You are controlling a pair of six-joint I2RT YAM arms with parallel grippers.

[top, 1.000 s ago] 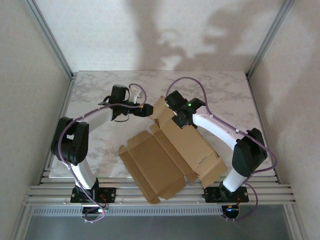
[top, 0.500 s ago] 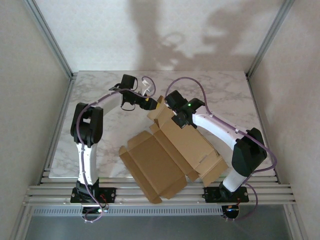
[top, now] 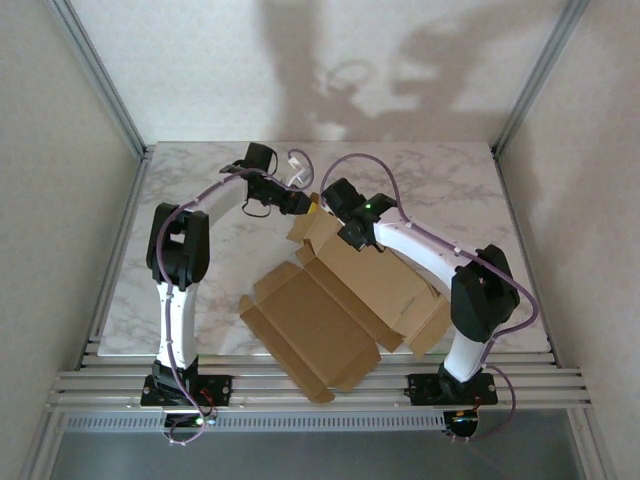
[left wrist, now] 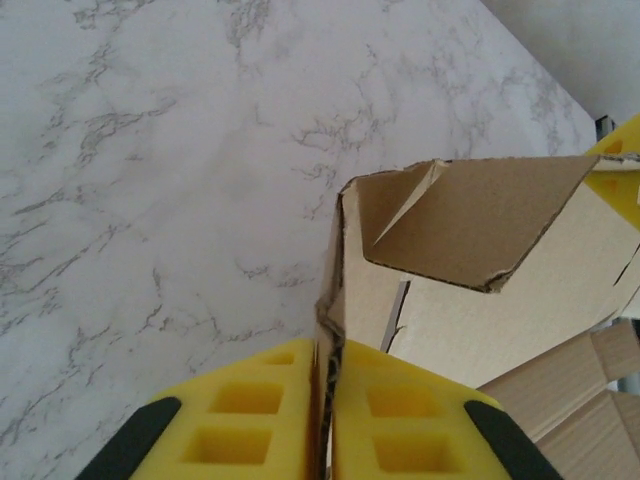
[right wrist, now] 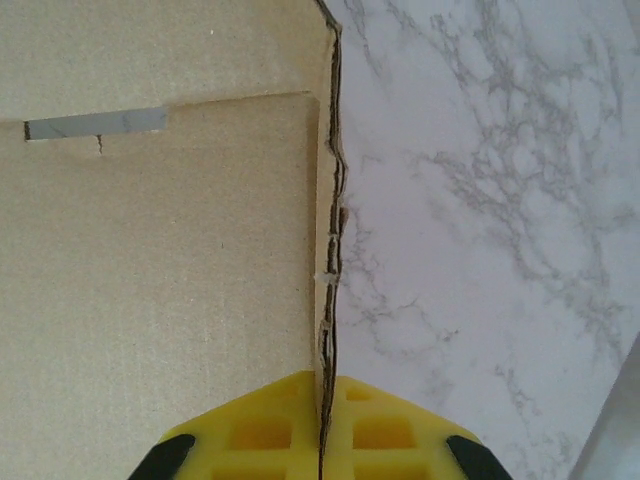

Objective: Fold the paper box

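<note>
Paper box: brown cardboard, partly folded, lying askew across the near middle of the marble tabletop, between the two arms. Its near corner overhangs the tabletop's front edge above the aluminium rails. Its far end is raised, with both pincers meeting there.

Left pincer: clenched on the box's far corner. In the left wrist view, the two yellow pads of the left pincer press together on an upright cardboard edge. Beyond them, a flap of the box leans over to the right above the veined tabletop.

Right pincer: grasping the same far end, just beside the left pincer. In the right wrist view, the yellow pads of the right pincer close on the rough edge of a standing wall. The box's panel lies to the left, the tabletop to the right. A narrow slot in that panel shows marble through it.
</note>
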